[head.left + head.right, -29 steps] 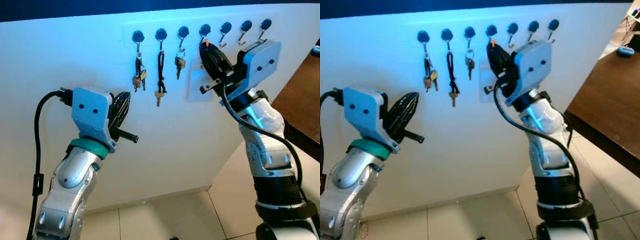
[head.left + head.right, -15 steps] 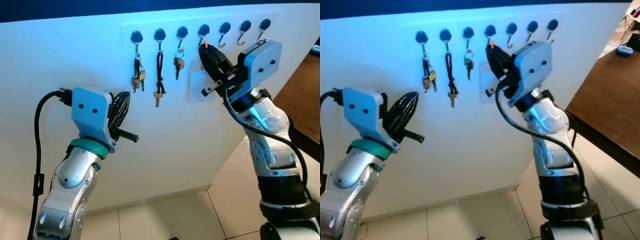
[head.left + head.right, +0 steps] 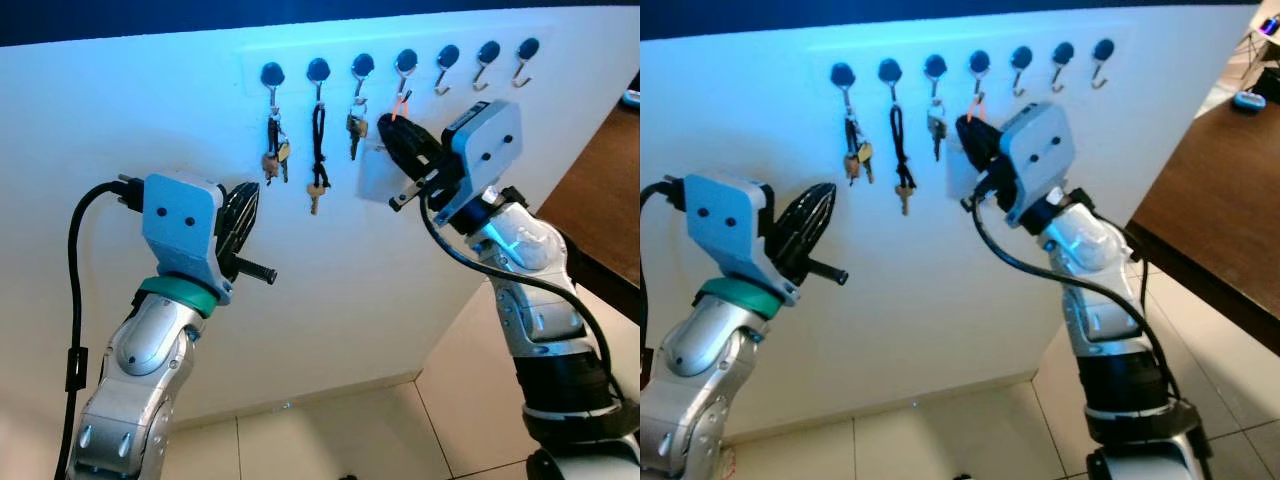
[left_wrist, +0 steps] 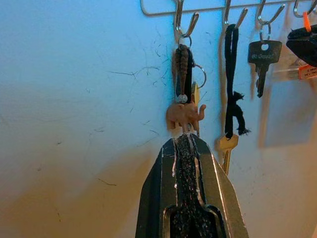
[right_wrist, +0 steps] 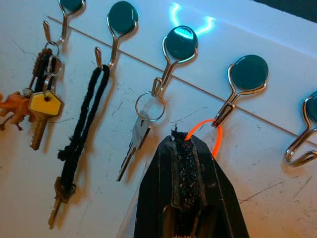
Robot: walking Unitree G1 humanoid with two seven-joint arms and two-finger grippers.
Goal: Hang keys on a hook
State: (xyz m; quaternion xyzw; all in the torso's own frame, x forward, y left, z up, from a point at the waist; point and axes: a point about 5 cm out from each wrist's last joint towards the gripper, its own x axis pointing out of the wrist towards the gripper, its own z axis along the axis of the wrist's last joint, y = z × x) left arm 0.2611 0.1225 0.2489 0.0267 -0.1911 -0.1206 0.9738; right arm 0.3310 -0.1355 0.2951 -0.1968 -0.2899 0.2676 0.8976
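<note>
Right gripper (image 5: 185, 148), fingers closed on thin orange cord loop (image 5: 204, 130) draped over fourth silver wire hook (image 5: 229, 106): seat loop fully before releasing.

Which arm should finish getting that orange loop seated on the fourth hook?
Right. The right pincer is shut on the orange loop, which already reaches the fourth hook. The left pincer is lower, near the first key bunch, holding nothing.

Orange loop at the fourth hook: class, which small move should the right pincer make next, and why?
Probably open and back away: the orange loop already sits over the fourth hook, while the right pincer is shut on its lower end.
</note>
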